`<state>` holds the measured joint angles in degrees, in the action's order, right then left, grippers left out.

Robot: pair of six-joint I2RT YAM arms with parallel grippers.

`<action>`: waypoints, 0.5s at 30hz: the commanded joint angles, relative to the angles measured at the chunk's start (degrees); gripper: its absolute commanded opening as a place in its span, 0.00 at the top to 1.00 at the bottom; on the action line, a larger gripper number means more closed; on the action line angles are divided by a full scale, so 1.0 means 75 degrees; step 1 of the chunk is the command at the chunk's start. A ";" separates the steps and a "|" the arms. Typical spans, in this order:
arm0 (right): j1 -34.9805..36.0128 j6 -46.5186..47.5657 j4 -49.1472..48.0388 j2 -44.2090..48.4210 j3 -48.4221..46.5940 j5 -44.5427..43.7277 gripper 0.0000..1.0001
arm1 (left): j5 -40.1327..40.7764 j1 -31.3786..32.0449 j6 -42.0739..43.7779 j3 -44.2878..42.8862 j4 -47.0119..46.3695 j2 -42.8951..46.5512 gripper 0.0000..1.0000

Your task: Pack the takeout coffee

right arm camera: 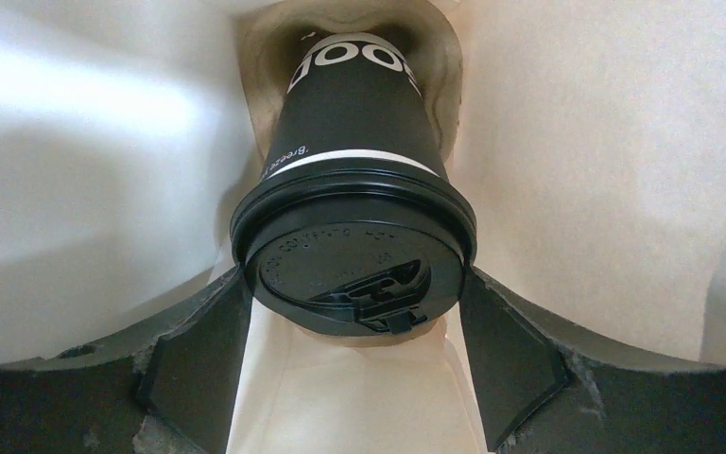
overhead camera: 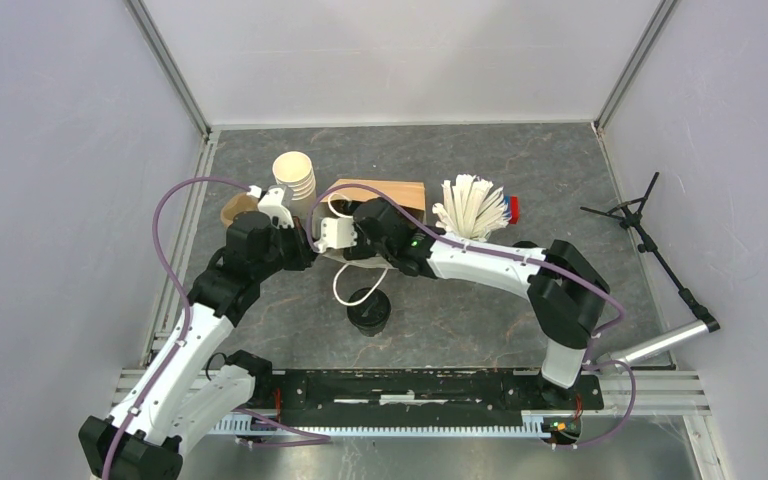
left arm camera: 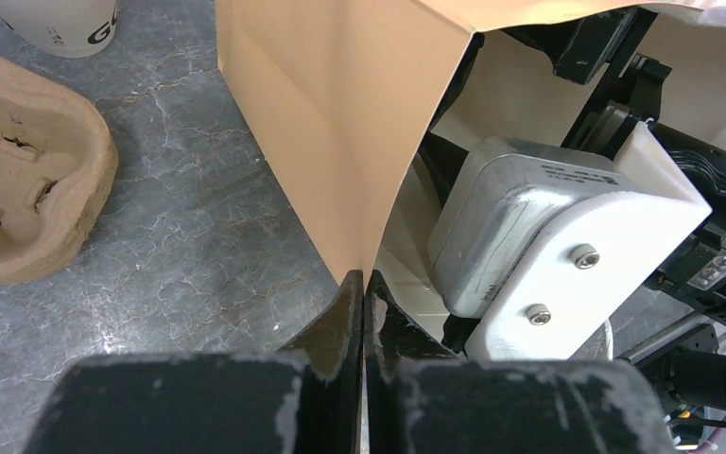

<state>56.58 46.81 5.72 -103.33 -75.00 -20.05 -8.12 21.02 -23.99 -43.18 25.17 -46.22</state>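
I judged this to be the middle of packing the first coffee. The left end effector (left arm camera: 363, 293) was pinched shut on the edge of the paper bag (left arm camera: 340, 123), holding its mouth open, with the cardboard cup tray (left arm camera: 28, 180) lying apart on the bench (overhead camera: 480, 300) to its side. The right end effector (right arm camera: 354, 284) reached inside the bag, its fingers (right arm camera: 203, 359) spread wide on either side of the black lid of the cup (right arm camera: 359, 123). From the wrist view they looked pressed against the lid's rim, so I took it as gripping the cup rather than standing free of it. The cup pointed base-first toward the far end of the bag, with paper close around it. I could not tell whether its base was already bearing on the paper. The second cup (overhead camera: 368, 312), also lidded, stood on the bench just in front of the bag, between the two arms, with nothing touching it. As I saw it, the next move called for settling the cup fully inside, then opening the right fingers and drawing straight back out without snagging the lid or dragging the paper. The left grip had to keep the mouth open throughout, since the second cup would need the same way in.
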 commanded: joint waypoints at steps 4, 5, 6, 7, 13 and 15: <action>-0.0111 0.0478 0.0515 -0.0002 -0.0427 -0.0113 0.21 | -0.0321 0.0022 0.0217 -0.0075 -0.0557 0.0204 0.98; -0.0106 0.0447 0.0546 -0.0036 -0.0481 -0.0114 0.21 | -0.0389 0.0019 0.0196 -0.0056 -0.0614 0.0221 0.98; -0.0101 0.0386 0.0562 -0.0067 -0.0528 -0.0128 0.21 | -0.0447 0.0021 0.0144 -0.0028 -0.0665 0.0230 0.98; -0.0097 0.0313 0.0531 -0.0096 -0.0564 -0.0131 0.20 | -0.0479 0.0019 0.0075 0.0024 -0.0739 0.0254 0.98; -0.0095 -0.0157 0.0452 -0.0296 -0.0737 0.0448 0.13 | -0.0568 0.0016 -0.0176 0.0200 -0.0930 0.0255 0.98; -0.0100 -0.0205 0.0361 -0.0297 -0.0701 0.0610 0.11 | -0.0570 0.0016 -0.0177 0.0196 -0.0931 0.0237 0.98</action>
<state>56.12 47.18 9.17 -104.81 -78.22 -18.59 -9.91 21.02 -24.08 -41.69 22.87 -45.17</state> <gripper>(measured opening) 0.877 0.033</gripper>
